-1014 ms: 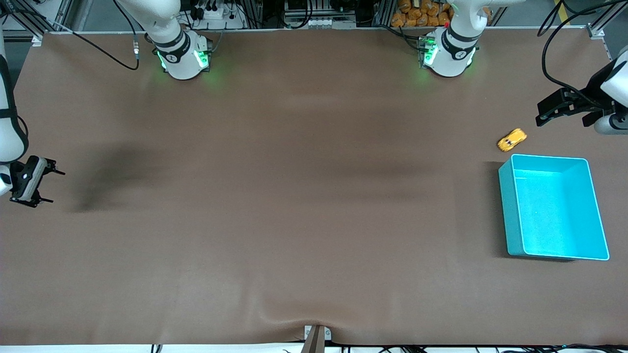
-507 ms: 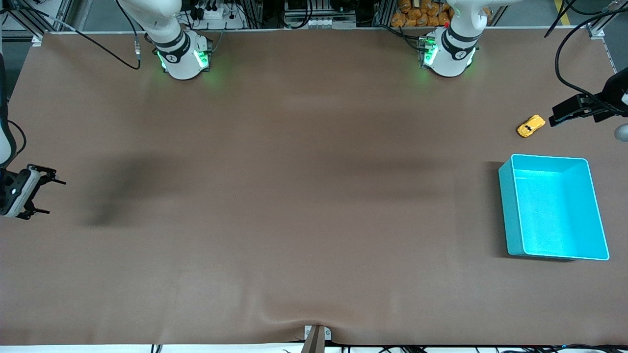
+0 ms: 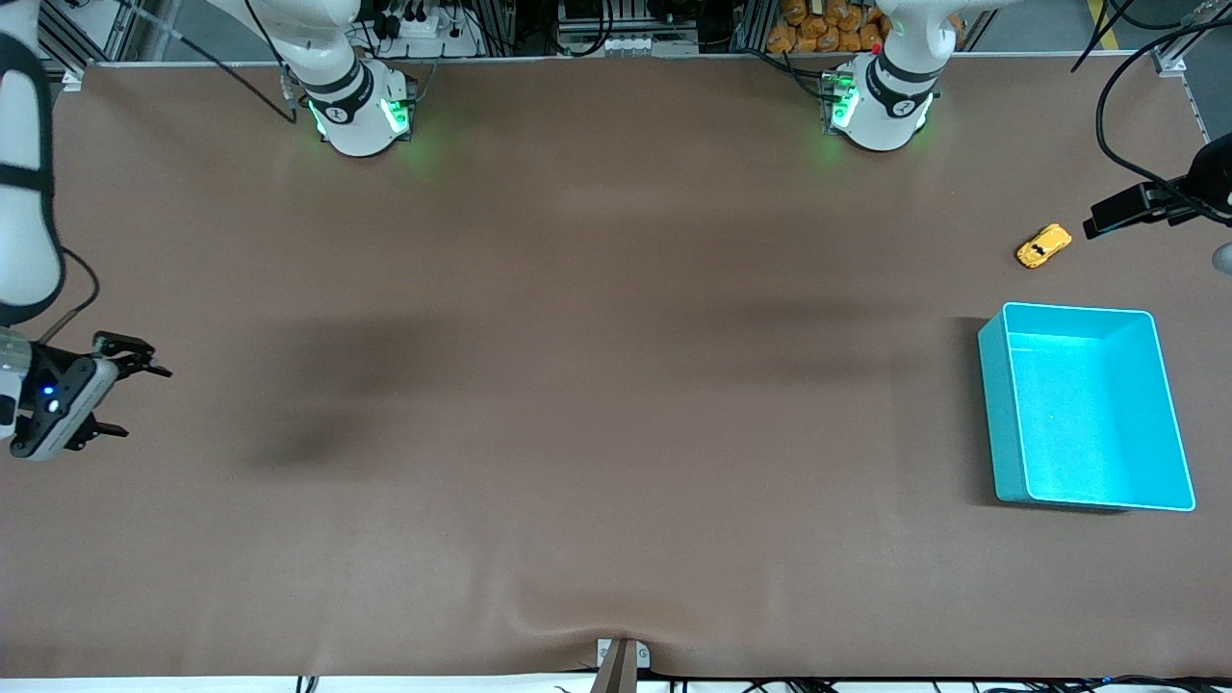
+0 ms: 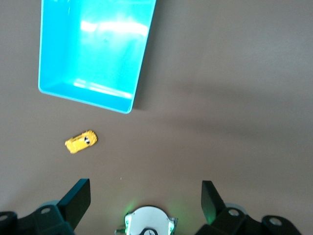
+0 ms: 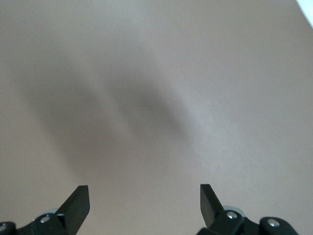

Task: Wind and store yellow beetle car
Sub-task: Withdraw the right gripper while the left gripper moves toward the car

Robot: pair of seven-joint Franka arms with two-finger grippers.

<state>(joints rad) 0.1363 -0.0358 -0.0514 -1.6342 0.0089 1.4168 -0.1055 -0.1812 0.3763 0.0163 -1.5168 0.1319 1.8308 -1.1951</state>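
The right hand (image 3: 120, 385) hung over bare counter (image 3: 577, 385) at the right arm's end, fingers spread, moving, well apart from the car (image 3: 1043, 246). The car lay on the counter, farther from the front camera than the bin (image 3: 1001, 414), long axis pointing toward the left hand (image 3: 1107, 217). That hand hovered high above the counter, fingers spread and holding nothing, and judged the nearer.

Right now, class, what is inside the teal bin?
The teal bin holds nothing visible; only its bare floor shows, with one tiny dark speck. The yellow beetle car sits outside it on the table. Nothing covers the bin's inside.
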